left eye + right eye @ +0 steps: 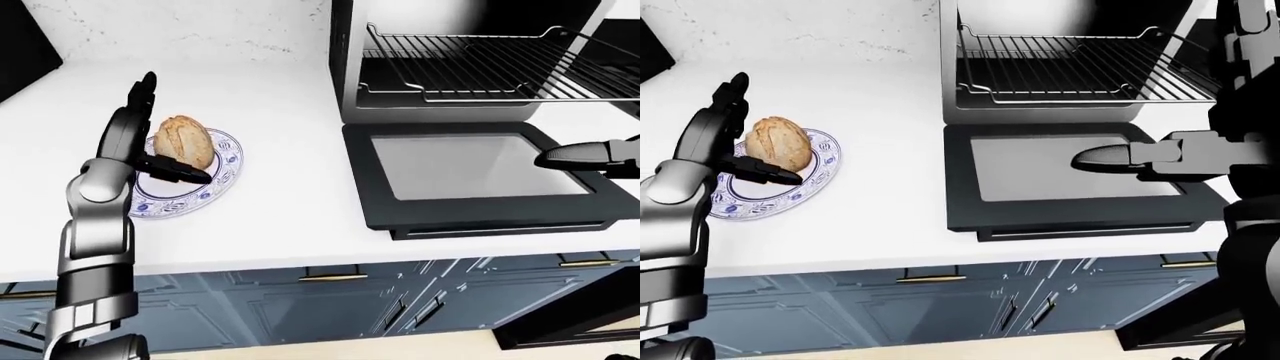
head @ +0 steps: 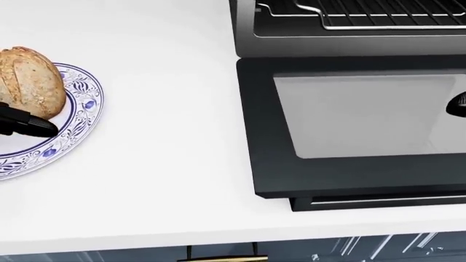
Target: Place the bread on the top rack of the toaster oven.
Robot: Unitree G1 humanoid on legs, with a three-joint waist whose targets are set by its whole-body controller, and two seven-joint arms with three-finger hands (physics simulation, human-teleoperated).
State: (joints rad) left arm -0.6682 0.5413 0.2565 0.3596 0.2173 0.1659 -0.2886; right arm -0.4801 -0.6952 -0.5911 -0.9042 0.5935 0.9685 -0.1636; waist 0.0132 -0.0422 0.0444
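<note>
A round brown bread (image 1: 187, 139) lies on a blue-patterned white plate (image 1: 219, 177) at the left of the counter. My left hand (image 1: 160, 139) is open at it. Its fingers (image 1: 128, 120) stand upright along the bread's left side, and the thumb (image 2: 29, 125) reaches across the plate just below the loaf. The toaster oven (image 1: 345, 45) stands at the right with its glass door (image 1: 470, 169) folded down flat. The top rack (image 1: 470, 67) is pulled partly out and bare. My right hand (image 1: 1110, 157) hovers open over the door, fingers stretched leftward.
The white counter (image 1: 290, 217) ends at an edge above blue cabinet fronts (image 1: 300, 307) with brass handles. A marbled wall (image 1: 200, 30) runs behind. A dark block (image 1: 25, 45) stands at the upper left.
</note>
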